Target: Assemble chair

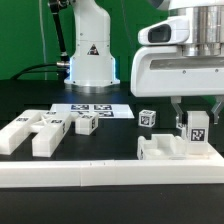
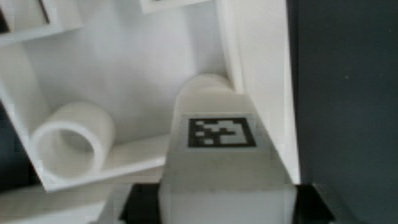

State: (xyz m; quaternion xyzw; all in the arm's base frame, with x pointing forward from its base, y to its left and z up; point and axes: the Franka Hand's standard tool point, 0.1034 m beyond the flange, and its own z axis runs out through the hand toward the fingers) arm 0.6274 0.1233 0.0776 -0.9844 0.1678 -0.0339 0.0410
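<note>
With jaws pinched on the tagged post [image 1: 197,129] at 4 o'clock on the worktop [image 1: 115,138], by the chair slab [image 1: 160,150], treat as light, rigid, slick plastic liable to pivot; grip across the flat sides near mid-height, never by corners.

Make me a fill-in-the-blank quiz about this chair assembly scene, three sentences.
1. The gripper is closed on a tagged part at the exterior view's ___ side.
2. The loose chair parts lie grouped at the exterior view's ___ side.
3. The tabletop under everything is ___ in colour.

Missing words: right; left; black.
</note>
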